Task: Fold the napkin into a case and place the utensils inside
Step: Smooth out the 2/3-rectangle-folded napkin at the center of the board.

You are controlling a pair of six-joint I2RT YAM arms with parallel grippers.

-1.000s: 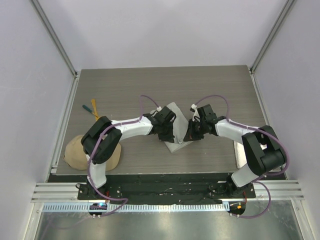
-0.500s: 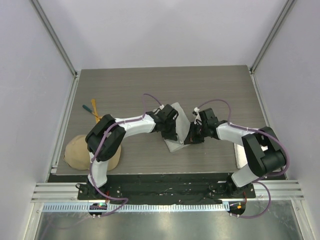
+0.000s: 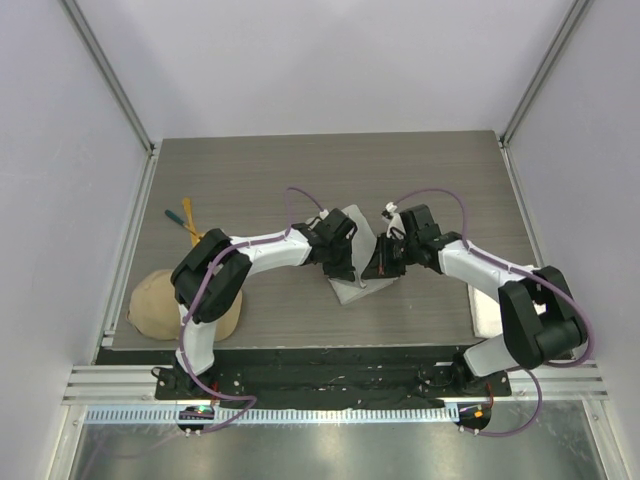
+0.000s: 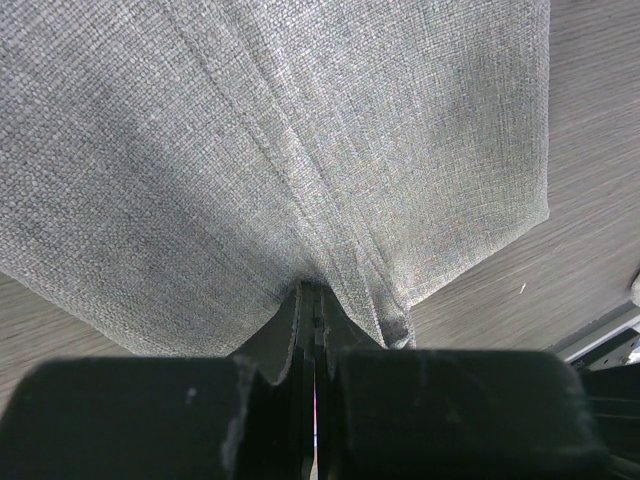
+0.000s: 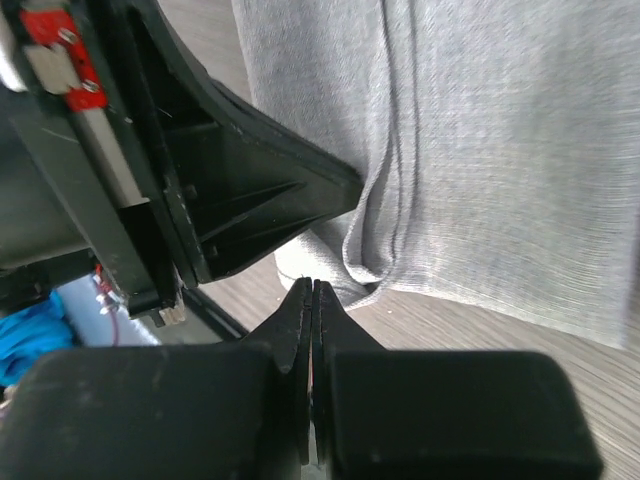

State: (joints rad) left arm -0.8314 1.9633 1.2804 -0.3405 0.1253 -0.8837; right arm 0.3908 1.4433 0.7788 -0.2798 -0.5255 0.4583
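At the near edge of the bench (image 3: 250,170) you have a tan cap (image 3: 150,305) lying on the left corner and a white towel (image 3: 482,312) just showing behind the right arm's elbow. Farther in, at the middle of the bench, both arms reach inward and meet at the napkin (image 4: 300,130), a light grey cloth lying partly folded between them. Your left hand (image 4: 312,300) is closed on the napkin's near edge, and creases in the weave run straight into its pinched fingertips. Your right hand (image 5: 312,290) is closed too, its tips pressed together right at a doubled corner of the cloth; you cannot tell whether any fabric sits between them. The two hands are close together, the left one's black body taking up much of the left side of the right wrist view. Beyond the cap, well apart from the napkin, two utensils (image 3: 186,220) lie crossed near the left rail, one orange-yellow and one dark teal.
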